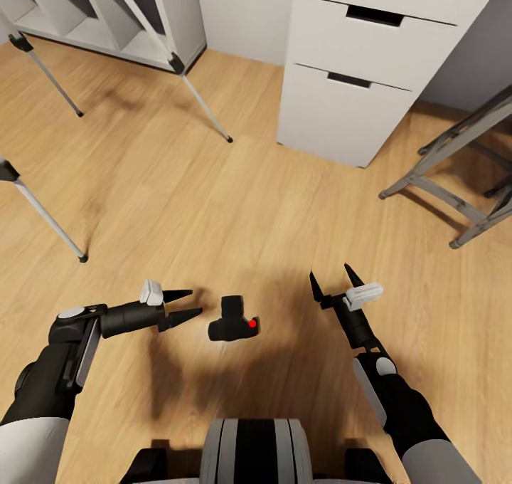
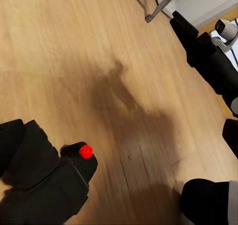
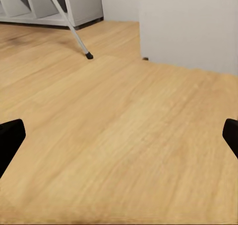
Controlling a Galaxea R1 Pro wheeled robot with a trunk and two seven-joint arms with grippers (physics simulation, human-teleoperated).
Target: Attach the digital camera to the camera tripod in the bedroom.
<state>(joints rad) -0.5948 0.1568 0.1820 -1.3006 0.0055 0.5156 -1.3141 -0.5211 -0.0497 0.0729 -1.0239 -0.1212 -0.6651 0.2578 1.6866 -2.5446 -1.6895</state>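
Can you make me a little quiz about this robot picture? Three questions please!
1. True or false: the digital camera is lying on the wood floor.
2. Which gripper is nearer the camera: A) the left gripper or B) the right gripper?
3. Fill in: the dot on the camera is coloured ____.

Key: 1 true. 2 A, its fingers point at the camera from close by, with a small gap between. 3 red.
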